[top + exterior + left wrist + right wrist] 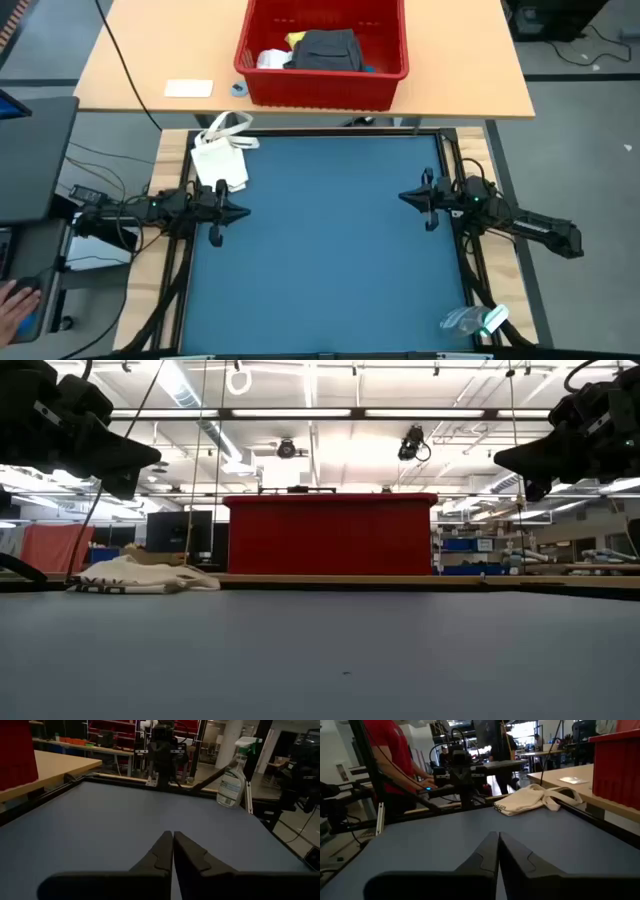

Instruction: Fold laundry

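Observation:
The laundry lies in the red basket [322,50] on the wooden table beyond the blue mat: a dark grey garment [326,50] on top, a white cloth [271,59] and a bit of yellow [295,40] beside it. My left gripper [245,211] hovers shut over the mat's left side; in its wrist view the fingers [173,836] meet tip to tip. My right gripper [402,197] hovers shut over the mat's right side, fingers [498,836] together. Both stay above the mat, far from the basket.
A small white bag with strap handles [221,151] lies at the mat's far left corner. A spray bottle [473,321] lies at the near right corner. A white card [189,88] rests on the wooden table. A person's hand [15,300] shows at the far left.

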